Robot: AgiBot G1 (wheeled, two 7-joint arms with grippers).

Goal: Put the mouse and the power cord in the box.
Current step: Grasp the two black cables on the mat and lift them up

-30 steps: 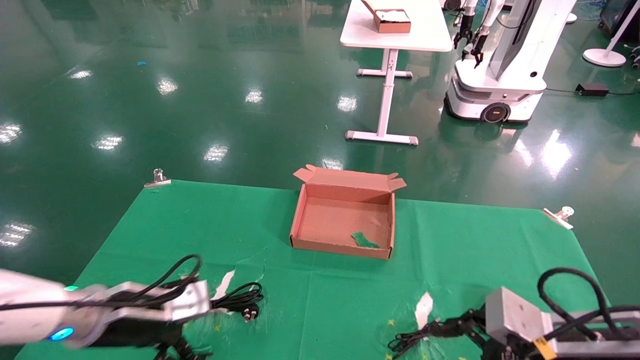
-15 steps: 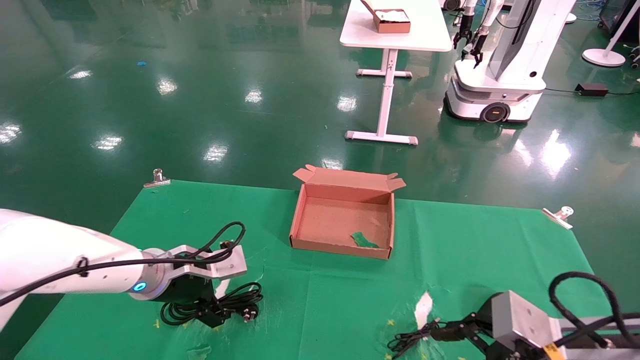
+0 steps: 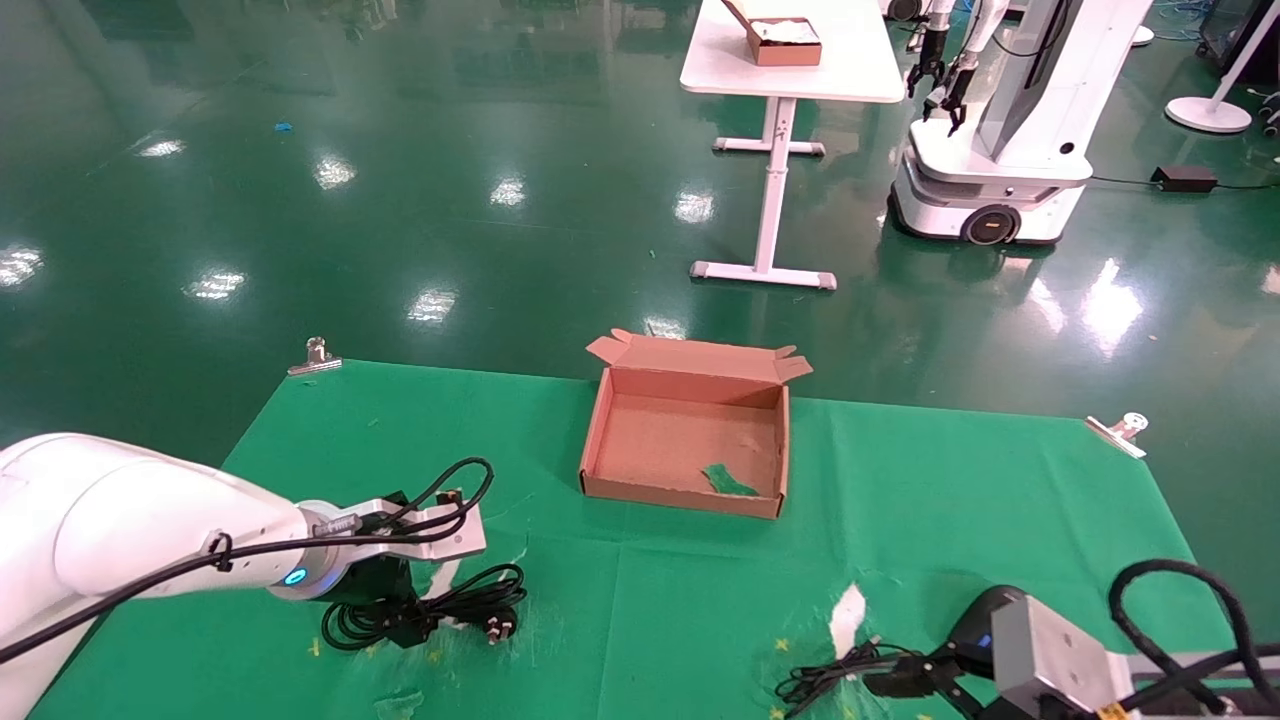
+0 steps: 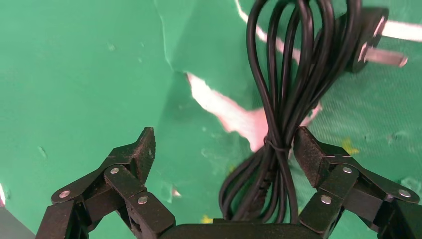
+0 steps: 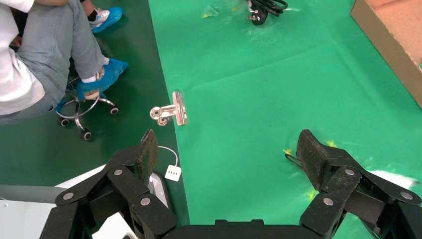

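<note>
The power cord lies coiled on the green cloth at the front left, its plug pointing right. My left gripper is down over the coil. In the left wrist view the left gripper is open, and the tied bundle of the power cord lies between the fingers, close against one pad. The open brown box stands mid-table. My right gripper is open at the front right, beside a thin black wire bundle. The mouse's body is hidden. The right wrist view shows the right gripper with cloth and dark floor between its fingers.
A green scrap lies inside the box. Metal clips pin the cloth's far corners. White tears show in the cloth. Beyond stand a white table and another robot. A seated person is beside the table.
My left arm swung in from the front left edge and settled over the power cord. My right gripper slid slightly right and lower, staying open by the thin wire.
</note>
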